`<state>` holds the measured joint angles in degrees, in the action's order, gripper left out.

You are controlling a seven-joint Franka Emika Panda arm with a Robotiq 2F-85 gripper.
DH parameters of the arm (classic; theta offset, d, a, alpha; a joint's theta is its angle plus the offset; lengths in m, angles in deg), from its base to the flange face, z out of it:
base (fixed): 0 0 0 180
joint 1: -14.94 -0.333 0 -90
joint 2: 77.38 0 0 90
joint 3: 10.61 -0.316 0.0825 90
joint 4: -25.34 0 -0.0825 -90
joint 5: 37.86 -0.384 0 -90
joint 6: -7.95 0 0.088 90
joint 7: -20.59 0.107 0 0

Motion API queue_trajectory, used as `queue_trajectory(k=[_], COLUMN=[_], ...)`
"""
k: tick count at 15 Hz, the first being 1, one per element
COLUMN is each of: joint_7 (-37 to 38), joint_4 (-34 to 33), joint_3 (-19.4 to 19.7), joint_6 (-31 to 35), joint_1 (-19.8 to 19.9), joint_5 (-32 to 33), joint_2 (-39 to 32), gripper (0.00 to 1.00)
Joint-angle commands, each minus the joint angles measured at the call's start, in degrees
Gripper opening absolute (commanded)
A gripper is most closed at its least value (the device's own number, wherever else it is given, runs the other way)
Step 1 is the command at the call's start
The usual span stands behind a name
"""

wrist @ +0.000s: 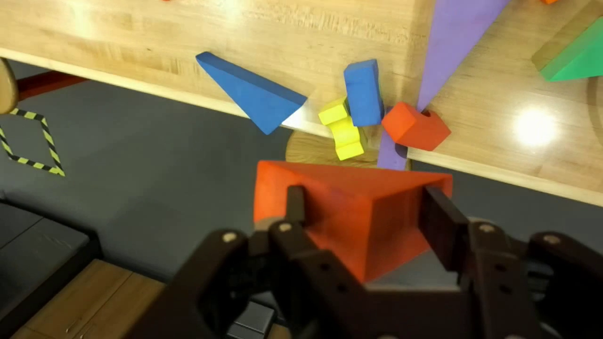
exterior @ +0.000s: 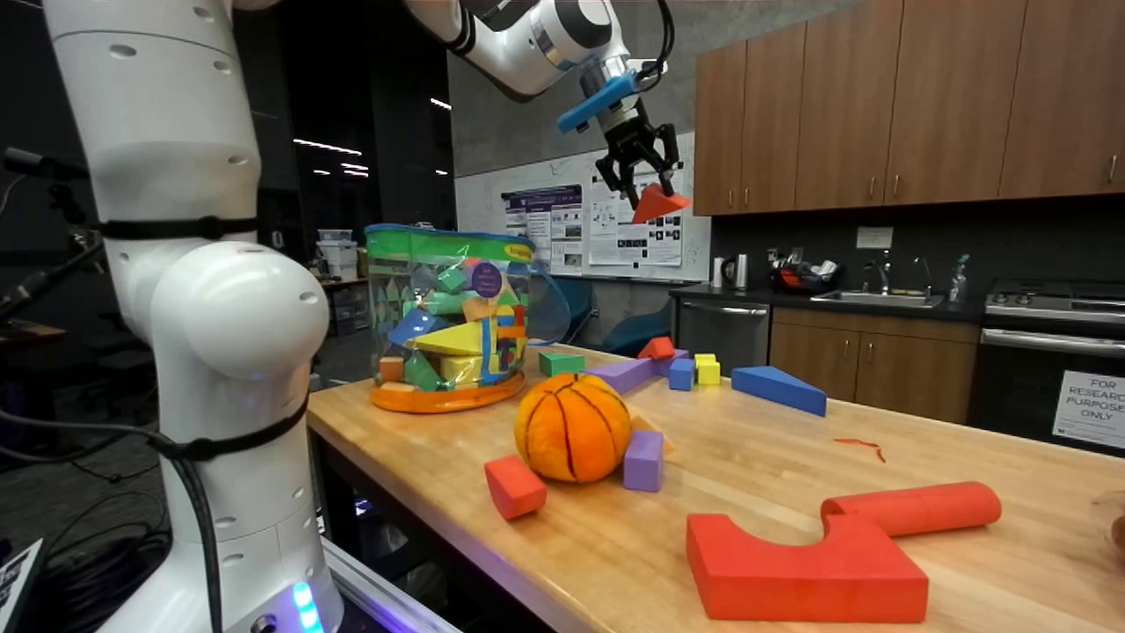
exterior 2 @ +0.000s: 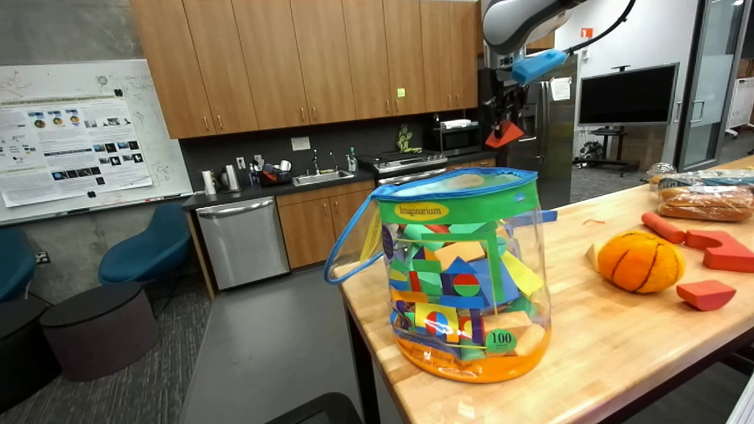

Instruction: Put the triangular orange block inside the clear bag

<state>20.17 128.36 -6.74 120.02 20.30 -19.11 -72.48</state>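
Looking from an exterior view, we find the tool (exterior: 650, 187) grasping the triangular orange block (exterior: 659, 207) in the air, off to the side of the clear bag (exterior: 404, 251) and well apart from it. The block seems to hang higher than the bag, well above the worktop (exterior: 747, 440) on which the bag stands. We judge that the pick is done and that the carry to the bag is the step in hand.

In an exterior view, a clear flap (exterior 2: 356, 250) with a blue edge hangs beside the bag, so we take the mouth to be uncovered. The block shows beyond the bag here, not over its mouth, and the blocks inside (exterior 2: 462, 252) reach up close to the bag's green rim (exterior 2: 477, 207).

In the wrist view, the fingers (wrist: 443, 228) bear on two sides of the block, and the grasp looks firm to us. The bag does not show here; a green block (wrist: 579, 59), which lies near the bag, does.

The next move, we think, calls for swinging the block across to the bag at this height or above, centring it over the mouth without catching the rim or the flap, then lowering a little and letting go.
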Motion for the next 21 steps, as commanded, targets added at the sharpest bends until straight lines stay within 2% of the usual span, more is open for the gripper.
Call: queue_trajectory(k=[1,5,13,18,21], joint_7=[2.71,6.4,10.71,9.78,9.66], joint_4=[0.92,1.23,2.66,4.36,4.81], joint_3=[-2.64,-5.48,-10.97,-13.64,-15.03], joint_6=[-0.93,-0.56,-0.15,-1.42,-4.94], joint_1=[-2.08,-3.93,-9.42,-12.43,-13.78], joint_5=[4.44,8.46,5.05,1.96,0.29], joint_2=[2.21,2.17,2.72,3.78,4.09], gripper=[0.37,0.37,0.37,0.37,0.37])
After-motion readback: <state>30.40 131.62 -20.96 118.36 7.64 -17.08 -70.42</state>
